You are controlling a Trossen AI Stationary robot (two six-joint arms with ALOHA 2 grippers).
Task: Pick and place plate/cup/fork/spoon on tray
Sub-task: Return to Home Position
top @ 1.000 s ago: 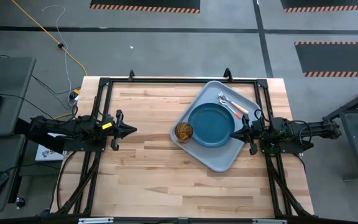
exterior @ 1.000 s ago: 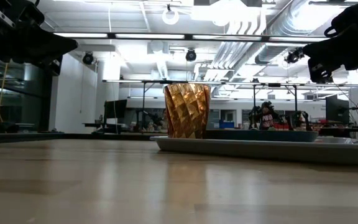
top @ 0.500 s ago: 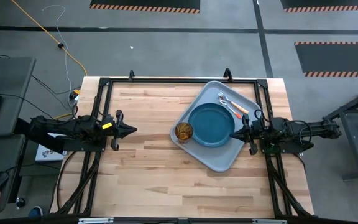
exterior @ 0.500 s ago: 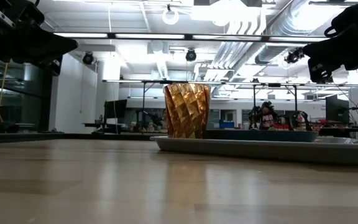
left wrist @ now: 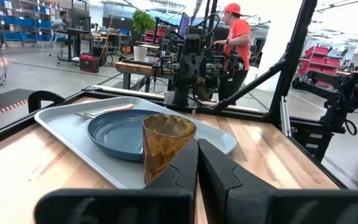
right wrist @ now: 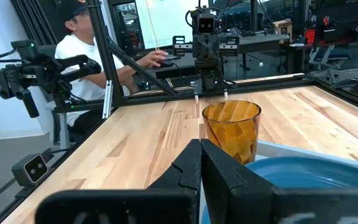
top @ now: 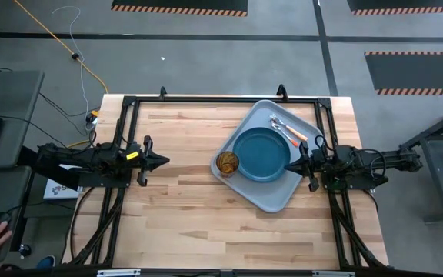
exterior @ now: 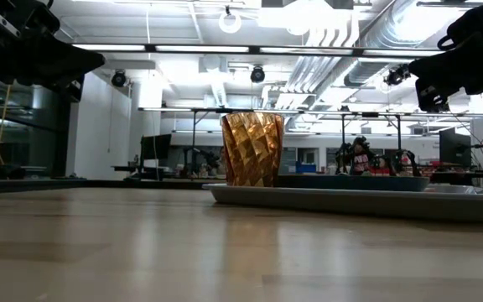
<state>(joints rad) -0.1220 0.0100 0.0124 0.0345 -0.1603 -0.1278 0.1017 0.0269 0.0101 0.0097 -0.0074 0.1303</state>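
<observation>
Everything sits on the tray [top: 271,196] already: plate [top: 261,155] centre, cup [top: 228,163] on the corner nearest the left fingers [top: 162,161], fork [top: 285,125] and spoon [top: 281,130] behind. Right fingers [top: 294,165] beside the plate. Both pairs closed, empty, parked; task looks finished.

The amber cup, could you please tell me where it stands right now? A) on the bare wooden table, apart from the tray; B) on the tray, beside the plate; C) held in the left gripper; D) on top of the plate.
B: in the high view the cup stands upright inside the corner of the tray nearest the left arm, right beside the plate, with neither gripper on it.
</observation>
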